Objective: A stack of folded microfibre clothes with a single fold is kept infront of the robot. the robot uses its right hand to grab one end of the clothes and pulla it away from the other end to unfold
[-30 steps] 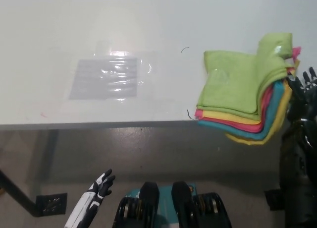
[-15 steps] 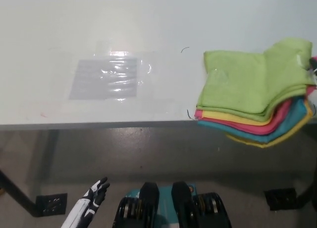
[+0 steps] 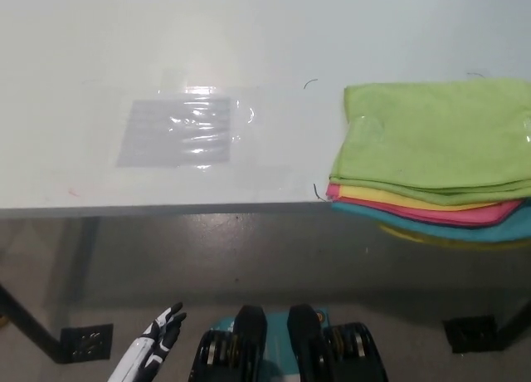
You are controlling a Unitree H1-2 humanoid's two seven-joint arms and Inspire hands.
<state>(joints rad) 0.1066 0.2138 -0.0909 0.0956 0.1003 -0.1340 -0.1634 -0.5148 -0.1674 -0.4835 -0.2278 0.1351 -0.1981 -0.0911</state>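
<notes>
Head view, looking steeply down. The fingers (image 3: pixel 172 317) of the white left hand (image 3: pixel 159 336) are spread apart and hold nothing; the hand rests low at the lower left, below the counter's front edge and over the floor (image 3: pixel 249 257), with its forearm cut off by the bottom edge. The black right hand lies outside the frame, so its fingers cannot be judged.

The stack of microfibre cloths (image 3: pixel 431 154) lies at the right end of the white counter (image 3: pixel 166 33). A green cloth (image 3: pixel 436 133) is on top; beneath it, yellow, pink and teal layers show only as thin strips along the front. The stack runs off the right edge of the frame, so its far end is hidden. Its front layers appear to overhang the counter's front edge (image 3: pixel 166 208), though the lowest yellow layer is dim and hard to make out.

A clear plastic sheet over a grey patch (image 3: pixel 178 131) lies flat at centre-left, well apart from the stack. Bare counter lies between them and behind both.
</notes>
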